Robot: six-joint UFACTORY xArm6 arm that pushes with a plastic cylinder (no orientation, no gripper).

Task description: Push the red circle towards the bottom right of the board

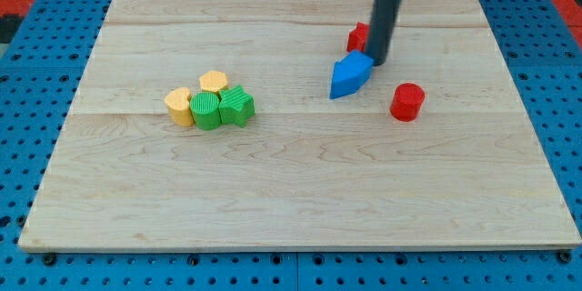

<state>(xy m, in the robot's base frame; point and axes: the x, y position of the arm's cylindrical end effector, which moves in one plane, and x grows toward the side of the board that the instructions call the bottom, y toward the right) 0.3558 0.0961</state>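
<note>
The red circle (407, 102) stands on the wooden board (300, 191), right of centre. My tip (377, 60) is up and to the left of it, apart from it, touching the upper right edge of a blue wedge-shaped block (349, 75). A second red block (358, 36), shape partly hidden, sits just behind the rod at the view's top.
A cluster on the left of the board holds a yellow hexagon-like block (214, 81), a yellow block (179, 105), a green round block (206, 109) and a green block (237, 105), all touching. Blue pegboard (27, 73) surrounds the board.
</note>
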